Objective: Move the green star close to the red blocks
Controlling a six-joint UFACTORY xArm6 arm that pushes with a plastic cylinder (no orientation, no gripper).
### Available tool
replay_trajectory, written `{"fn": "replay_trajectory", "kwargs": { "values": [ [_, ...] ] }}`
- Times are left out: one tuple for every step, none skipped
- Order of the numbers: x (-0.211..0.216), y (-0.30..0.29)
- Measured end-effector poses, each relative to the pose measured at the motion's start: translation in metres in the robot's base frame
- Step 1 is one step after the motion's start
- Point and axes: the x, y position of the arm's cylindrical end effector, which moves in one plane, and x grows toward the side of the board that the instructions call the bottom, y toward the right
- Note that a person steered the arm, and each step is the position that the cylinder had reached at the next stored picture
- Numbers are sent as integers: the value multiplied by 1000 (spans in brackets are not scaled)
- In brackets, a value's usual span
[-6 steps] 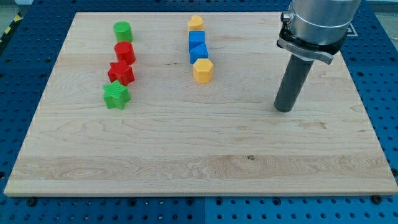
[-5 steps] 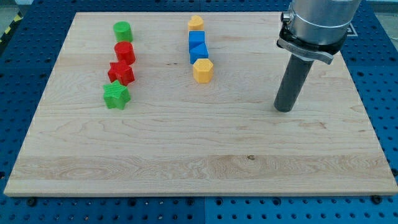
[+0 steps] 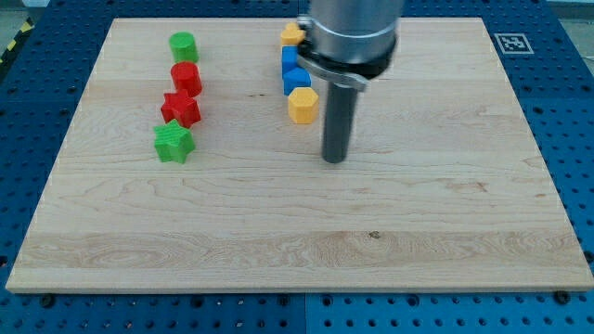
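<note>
Green star (image 3: 174,143) sits on the left side of the board (image 3: 445,241), at the near end of a column of four blocks, and it looks to be touching or just beside the red star (image 3: 181,109) on its far side. Beyond that come the red cylinder (image 3: 187,78) and the green cylinder (image 3: 183,46). We have no fingers to open or close; our arm ends in a plain rod, and my tip (image 3: 334,160) rests on bare wood near the middle, well apart from the green star and just to the near right of the yellow hexagon (image 3: 303,105). The blue blocks (image 3: 294,70) and another yellow block (image 3: 291,35) stand farther back, partly hidden by our arm.

We judge the star already close to the reds, so the main risk is overdoing it. A push from the near side could drive the star into the red star and scatter the column. Sweeping left carelessly, we could also clip the yellow hexagon.
</note>
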Motion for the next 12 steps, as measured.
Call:
{"fn": "replay_trajectory", "kwargs": {
  "values": [
    [-2,-3],
    [-9,-14],
    [-21,-25],
    [-25,-33],
    [-25,-34],
    [-31,-74],
    [-26,-84],
    [9,-100],
    [34,-164],
    [37,-213],
    [38,-210],
    [30,-210]
  ]
}}
